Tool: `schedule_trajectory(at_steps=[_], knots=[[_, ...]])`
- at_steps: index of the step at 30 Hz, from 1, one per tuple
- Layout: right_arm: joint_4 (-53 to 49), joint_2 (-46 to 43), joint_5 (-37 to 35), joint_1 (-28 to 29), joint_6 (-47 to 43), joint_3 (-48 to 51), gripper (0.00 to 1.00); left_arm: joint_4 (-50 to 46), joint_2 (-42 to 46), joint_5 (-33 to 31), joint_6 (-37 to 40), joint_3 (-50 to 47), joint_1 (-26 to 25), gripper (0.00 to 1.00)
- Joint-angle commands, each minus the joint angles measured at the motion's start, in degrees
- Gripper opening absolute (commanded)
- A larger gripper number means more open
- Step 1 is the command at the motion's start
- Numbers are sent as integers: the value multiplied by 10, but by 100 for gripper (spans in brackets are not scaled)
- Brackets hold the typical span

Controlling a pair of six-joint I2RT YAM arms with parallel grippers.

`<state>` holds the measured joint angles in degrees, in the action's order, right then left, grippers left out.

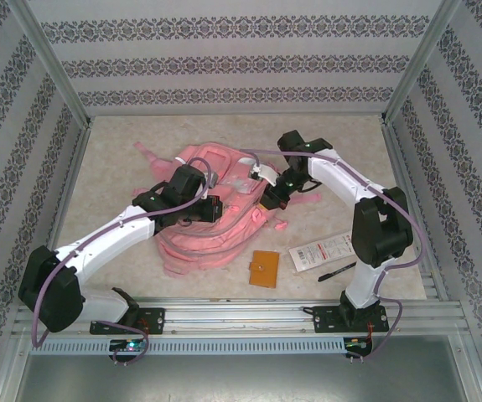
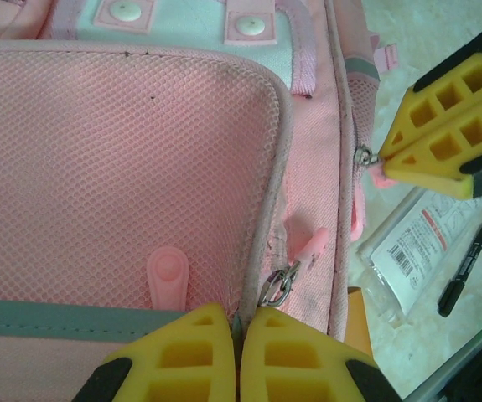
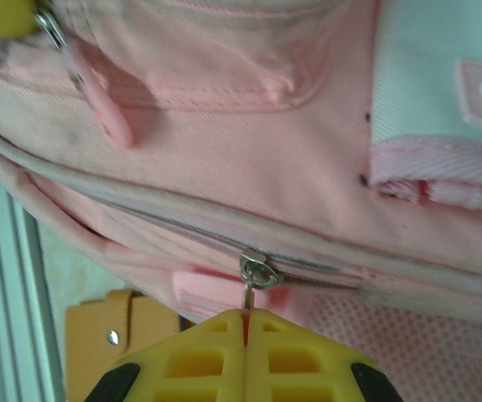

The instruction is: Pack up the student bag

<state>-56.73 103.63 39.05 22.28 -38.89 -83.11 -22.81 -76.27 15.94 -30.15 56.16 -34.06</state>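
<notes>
Bag [image 1: 211, 243]: table [image 1: 123, 167] centre | left gripper [image 2: 237, 325]: jaws closed at front zip [image 2: 278, 285] | right gripper [image 3: 246, 325]: jaws pinching side zip pull [image 3: 251, 289]

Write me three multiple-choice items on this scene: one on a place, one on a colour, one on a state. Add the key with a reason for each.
1. Where does the wallet lie?
A) on the table, between the student bag and the arm bases
B) on top of the bag
C) behind the bag, by the far wall

2. What colour is the pen?
A) red
B) black
C) blue

3. How is the right gripper?
A) open wide above the table
B) shut on a zip pull of the bag
C) shut on the pen

Key:
1 A: the top view shows it on the table, nearer the bases than the bag.
2 B: its body is black in the top and left wrist views.
3 B: the right wrist view shows the fingertips closed with the metal pull between them.
</notes>
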Motion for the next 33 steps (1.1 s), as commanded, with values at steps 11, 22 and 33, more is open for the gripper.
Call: schedule_trajectory(at_steps=[11,22,33], knots=[[146,-34,130,84,208,93,0,109,-21,0,-65,-20,2,0],[542,-141,168,164,507,289,0,153,-38,-28,-77,-19,3,0],[564,-282,-8,154,641,396,41,189,-78,-15,-85,-11,6,0]])
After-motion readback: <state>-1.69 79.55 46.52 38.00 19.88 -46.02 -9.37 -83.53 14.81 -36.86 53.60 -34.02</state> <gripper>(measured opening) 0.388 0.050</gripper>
